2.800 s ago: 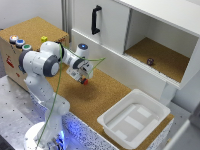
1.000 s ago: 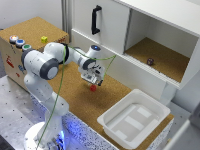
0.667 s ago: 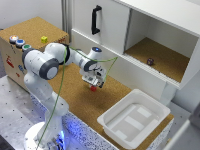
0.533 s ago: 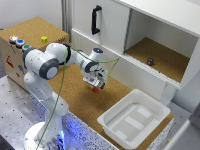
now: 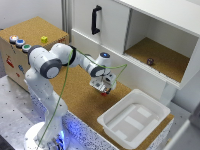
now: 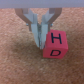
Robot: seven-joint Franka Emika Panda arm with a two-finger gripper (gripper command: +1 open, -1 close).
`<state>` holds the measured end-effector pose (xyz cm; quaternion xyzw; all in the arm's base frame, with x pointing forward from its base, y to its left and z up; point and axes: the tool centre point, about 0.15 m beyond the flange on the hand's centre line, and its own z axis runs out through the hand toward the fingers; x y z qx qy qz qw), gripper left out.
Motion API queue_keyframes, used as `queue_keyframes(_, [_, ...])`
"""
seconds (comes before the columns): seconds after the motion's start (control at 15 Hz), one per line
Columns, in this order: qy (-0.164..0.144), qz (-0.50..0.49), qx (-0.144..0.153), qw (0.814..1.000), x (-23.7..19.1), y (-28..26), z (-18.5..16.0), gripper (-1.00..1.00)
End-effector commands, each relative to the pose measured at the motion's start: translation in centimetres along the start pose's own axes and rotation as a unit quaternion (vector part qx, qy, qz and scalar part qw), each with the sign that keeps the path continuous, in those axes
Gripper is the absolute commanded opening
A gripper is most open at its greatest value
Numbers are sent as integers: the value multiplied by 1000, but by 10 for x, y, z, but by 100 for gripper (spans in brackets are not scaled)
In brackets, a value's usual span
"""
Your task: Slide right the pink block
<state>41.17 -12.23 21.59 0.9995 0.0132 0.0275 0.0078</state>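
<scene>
On the cork surface: pink block (image 6: 54, 44), lettered H and D in the wrist view, lying beside the gripper (image 6: 41, 36).
Gripper fingers: pressed together, empty, one side touching the block.
Exterior view: gripper (image 5: 103, 89) low over the cork top (image 5: 80, 95), near a white tray (image 5: 134, 123).
Cabinet shelf: small dark object (image 5: 149, 61).
Wooden box: yellow cube (image 5: 44, 39).

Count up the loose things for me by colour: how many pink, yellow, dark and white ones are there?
Reddish-pink lettered cube: 1
Small yellow cube: 1
Small dark brownish object: 1
White plastic tub: 1
Total: 4
</scene>
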Motion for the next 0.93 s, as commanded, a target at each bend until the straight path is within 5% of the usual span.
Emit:
queue_keyframes(0.0, [-29,13,-9,999,8,3,-12,-100])
queue_keyframes(0.07, [-21,18,-1,1000,1,-5,-27,-100])
queue_keyframes(0.13, [-17,28,11,999,-3,-5,-38,100])
queue_keyframes(0.4, [1,59,-7,998,-18,14,-79,100])
queue_keyframes(0.87, [5,67,-2,998,-19,18,-82,100])
